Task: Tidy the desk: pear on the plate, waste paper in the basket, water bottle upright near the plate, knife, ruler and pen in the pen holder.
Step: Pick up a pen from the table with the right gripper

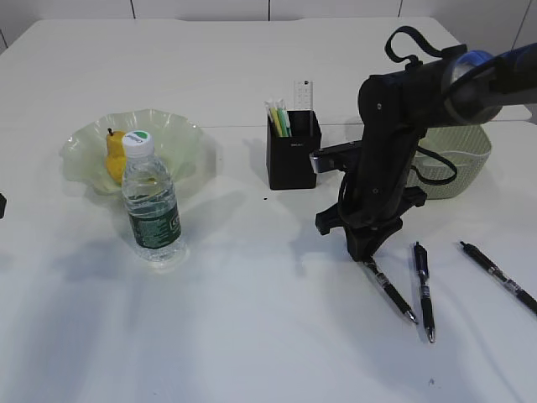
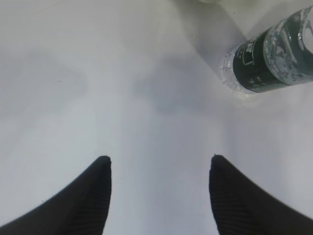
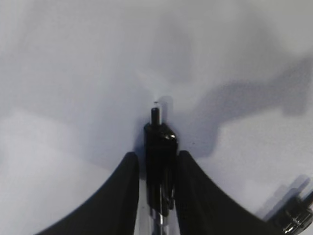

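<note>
Matt white tabletop (image 1: 252,336) is showing only soft shadows. The water bottle (image 1: 152,201) is gleaming, clear glossy plastic with a dark printed label. The plate (image 1: 180,138) is looking like translucent glass, shiny at its ruffles. The right tool (image 3: 156,161) is showing ribbed matt black fingers around a glossy black pen (image 3: 159,142). The pen holder (image 1: 292,151) is staying dull black.

White wall panels (image 1: 201,8) with dark seams running behind table. Even light falling from above, casting soft grey shadows (image 1: 67,277).
</note>
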Motion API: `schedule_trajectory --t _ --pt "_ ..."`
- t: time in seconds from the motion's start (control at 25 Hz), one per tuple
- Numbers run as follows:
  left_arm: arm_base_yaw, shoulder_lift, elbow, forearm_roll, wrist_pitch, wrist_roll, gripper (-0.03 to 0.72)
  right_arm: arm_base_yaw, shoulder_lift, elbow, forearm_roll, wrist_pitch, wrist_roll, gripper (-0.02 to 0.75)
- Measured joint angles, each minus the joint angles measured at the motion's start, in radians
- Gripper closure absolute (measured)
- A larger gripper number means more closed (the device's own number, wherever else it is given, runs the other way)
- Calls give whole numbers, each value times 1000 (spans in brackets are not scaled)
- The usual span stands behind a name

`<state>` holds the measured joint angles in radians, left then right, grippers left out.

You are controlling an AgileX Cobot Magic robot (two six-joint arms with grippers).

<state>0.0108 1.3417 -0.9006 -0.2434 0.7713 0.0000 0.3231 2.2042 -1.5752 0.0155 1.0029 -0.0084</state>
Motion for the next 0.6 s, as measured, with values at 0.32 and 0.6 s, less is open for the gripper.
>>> schedule_trajectory --t 0.32,0.6 --pt "0 0 0 0 0 0 241 0 3 -2 0 0 0 622" --pt "0 0 0 0 0 0 241 0 3 -2 0 0 0 629"
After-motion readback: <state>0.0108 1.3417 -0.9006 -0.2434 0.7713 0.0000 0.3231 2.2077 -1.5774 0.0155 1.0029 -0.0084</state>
